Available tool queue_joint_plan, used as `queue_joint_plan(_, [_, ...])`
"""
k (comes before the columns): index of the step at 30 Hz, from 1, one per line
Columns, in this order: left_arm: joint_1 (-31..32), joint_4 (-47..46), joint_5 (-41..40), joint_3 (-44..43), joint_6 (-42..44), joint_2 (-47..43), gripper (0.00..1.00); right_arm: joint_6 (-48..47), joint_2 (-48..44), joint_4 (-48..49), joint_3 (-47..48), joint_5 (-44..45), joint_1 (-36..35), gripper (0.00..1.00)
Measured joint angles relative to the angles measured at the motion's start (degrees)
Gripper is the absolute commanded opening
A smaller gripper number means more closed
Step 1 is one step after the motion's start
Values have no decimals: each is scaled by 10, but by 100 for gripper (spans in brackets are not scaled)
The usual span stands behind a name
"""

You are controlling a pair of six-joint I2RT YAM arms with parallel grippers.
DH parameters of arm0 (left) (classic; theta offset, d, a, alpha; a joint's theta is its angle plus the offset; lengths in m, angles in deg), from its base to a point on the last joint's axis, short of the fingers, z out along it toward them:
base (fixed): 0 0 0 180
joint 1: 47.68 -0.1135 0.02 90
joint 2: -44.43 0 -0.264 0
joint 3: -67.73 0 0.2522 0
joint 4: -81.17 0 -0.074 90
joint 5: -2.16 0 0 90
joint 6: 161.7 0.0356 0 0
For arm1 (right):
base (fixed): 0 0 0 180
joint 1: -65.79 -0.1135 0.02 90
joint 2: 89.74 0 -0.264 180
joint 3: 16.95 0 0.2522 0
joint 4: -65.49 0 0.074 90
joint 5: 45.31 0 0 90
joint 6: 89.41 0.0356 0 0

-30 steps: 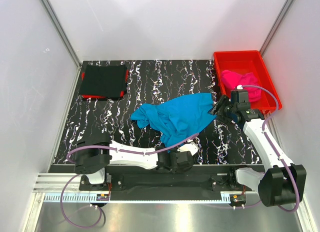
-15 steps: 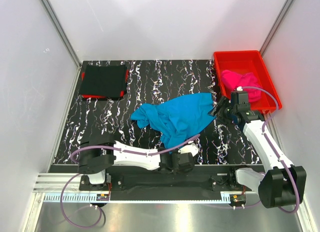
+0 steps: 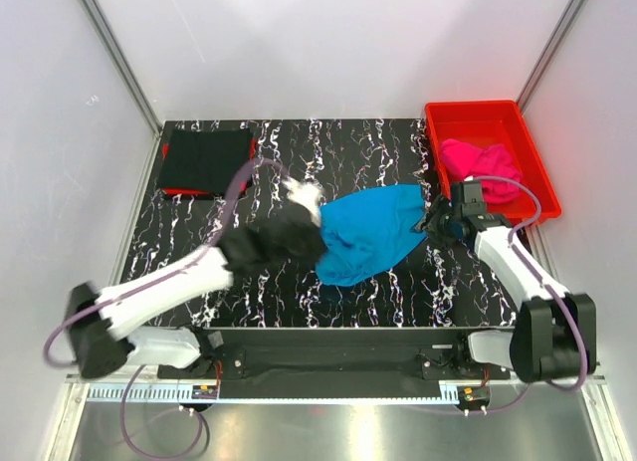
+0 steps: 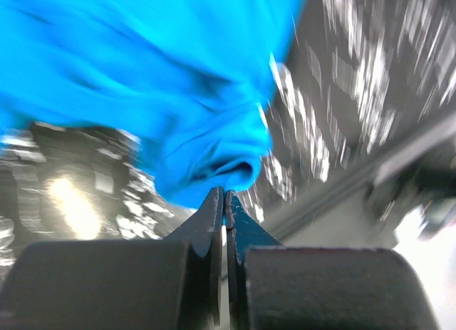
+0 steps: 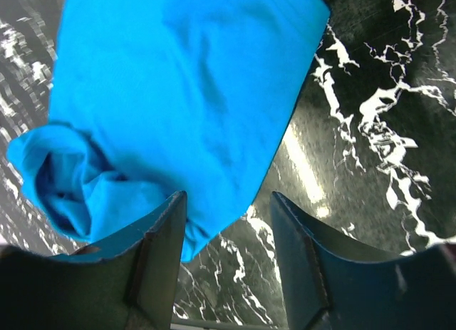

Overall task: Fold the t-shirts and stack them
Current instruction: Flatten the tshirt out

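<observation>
**Turquoise shirt pinched at mid-table**

The turquoise t-shirt (image 3: pixel 373 232) is seen bunched in the middle of the marbled table (image 3: pixel 398 292). A fold at its left edge is clamped between the closed fingers of the left gripper (image 4: pixel 225 196). At its right edge, the right gripper (image 5: pixel 228 198) is held with fingers spread. Farther back, the black folded t-shirt (image 3: pixel 207 160) is laid in the left corner, and the pink t-shirt (image 3: pixel 480 164) is heaped in the red bin (image 3: pixel 478 122).

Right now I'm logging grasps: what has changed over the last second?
The left gripper swung from the near edge out over the table and is now shut on the blue shirt, whose edge it has lifted. The right gripper, black shirt and pink shirt hardly moved.
</observation>
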Motion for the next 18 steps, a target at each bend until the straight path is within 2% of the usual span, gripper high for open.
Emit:
queue_joint_plan(5, [-220,30,50,4,-32,-135,0,17,56,28,0,3,0,57])
queue_joint_plan(9, [-361,59,95,9,-35,-189,0,19,83,50,1,3,-5,59])
queue_joint_plan(13, [-451,70,148,31,-26,-186,0,16,117,57,2,5,-22,62])
queue_joint_plan(18, [-494,93,179,78,-18,-178,0,8,149,66,2,16,-34,62])
